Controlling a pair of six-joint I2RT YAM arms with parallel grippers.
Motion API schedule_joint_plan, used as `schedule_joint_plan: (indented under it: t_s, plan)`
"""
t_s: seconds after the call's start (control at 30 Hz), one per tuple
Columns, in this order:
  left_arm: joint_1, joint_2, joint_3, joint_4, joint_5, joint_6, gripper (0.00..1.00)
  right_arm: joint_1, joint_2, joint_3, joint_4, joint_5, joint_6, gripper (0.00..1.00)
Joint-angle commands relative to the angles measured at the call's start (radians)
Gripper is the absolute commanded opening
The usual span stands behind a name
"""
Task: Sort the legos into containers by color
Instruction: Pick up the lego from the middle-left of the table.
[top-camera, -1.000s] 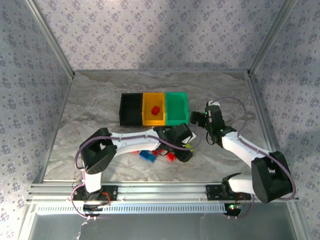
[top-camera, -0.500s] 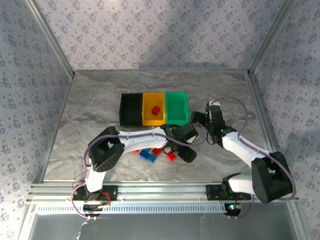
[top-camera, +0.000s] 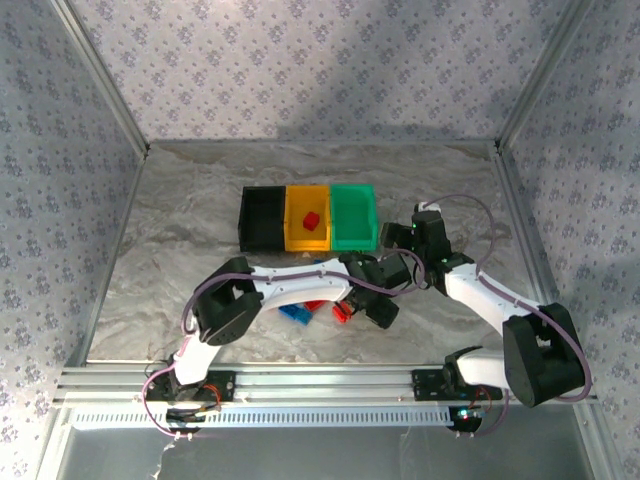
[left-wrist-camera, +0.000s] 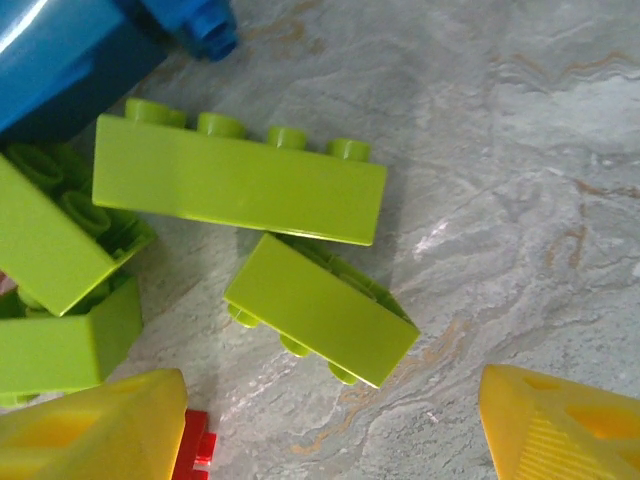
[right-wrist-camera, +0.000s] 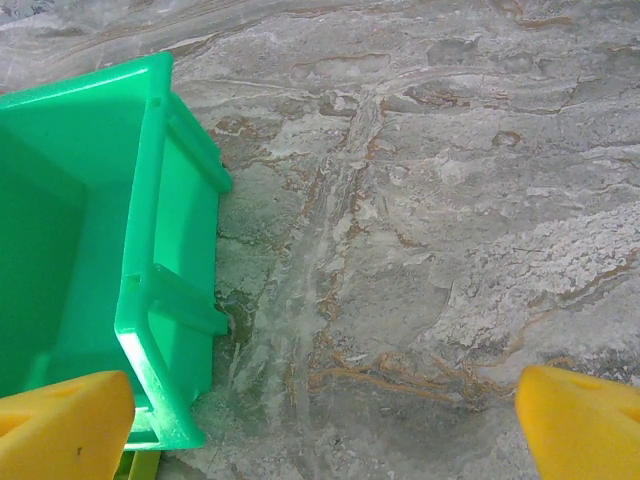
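**A:** Item one, the left gripper (left-wrist-camera: 330, 438)?

**B:** Jaws apart, nothing between them. It hangs low over a heap of legos on the worktop (left-wrist-camera: 520, 150), and a short lime brick (left-wrist-camera: 320, 320) lies just ahead of the gap, turned at an angle to the fingers.

**A:** Neighbours?

**B:** A long lime brick (left-wrist-camera: 240, 185) lies close against the short one's upper corner. There are more lime bricks (left-wrist-camera: 60, 250) to the left, a blue brick (left-wrist-camera: 70, 60) beyond them, and a red brick (left-wrist-camera: 197, 452) beside the left finger.

**A:** Item two, the right gripper (right-wrist-camera: 320, 425)?

**B:** Fully spread and empty, just beside the green bin (right-wrist-camera: 170, 250).

**A:** The containers?

**B:** Black bin (top-camera: 262, 220), yellow-orange bin (top-camera: 300, 240) and green bin (top-camera: 354, 222), touching in a row. One red piece (top-camera: 311, 221) lies in the middle one.

**A:** Hazards?

**B:** Closing on the angled brick could pinch a corner, and it may twist or squirt out. A finger landing on the red brick or the lime heap would block the descent or drag along a second piece. The two arms are also close together, so carrying a brick to the green bin risks a knock against the right one.
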Motion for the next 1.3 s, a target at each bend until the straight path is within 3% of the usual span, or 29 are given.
schedule_joint_plan:
  t_s: [0.0, 0.27, 0.43, 0.83, 0.9, 1.03, 1.27]
  plan:
    - [-0.013, 0.049, 0.105, -0.127, -0.052, -0.121, 0.76, -0.006, -0.005, -0.006, 0.010, -0.007, 0.015, 1.00]
    - [-0.026, 0.123, 0.204, -0.175, -0.061, -0.294, 0.75, -0.006, -0.002, -0.004, 0.006, -0.005, 0.013, 1.00]
    - [-0.035, 0.135, 0.160, -0.133, -0.028, -0.404, 0.74, -0.008, -0.005, -0.003, 0.005, -0.014, 0.016, 1.00]
    - [-0.041, 0.177, 0.161, -0.084, -0.039, -0.423, 0.66, -0.016, -0.012, -0.004, -0.003, -0.011, 0.013, 1.00]
    - [-0.036, 0.175, 0.139, -0.067, -0.031, -0.422, 0.56, -0.018, -0.012, -0.003, -0.004, -0.015, 0.013, 1.00]
    - [-0.032, 0.161, 0.111, -0.061, -0.034, -0.414, 0.54, -0.018, -0.015, -0.005, -0.003, -0.011, 0.015, 1.00]
    - [-0.036, 0.079, -0.002, -0.008, -0.052, -0.413, 0.27, -0.017, -0.043, -0.024, 0.009, 0.001, 0.016, 1.00]
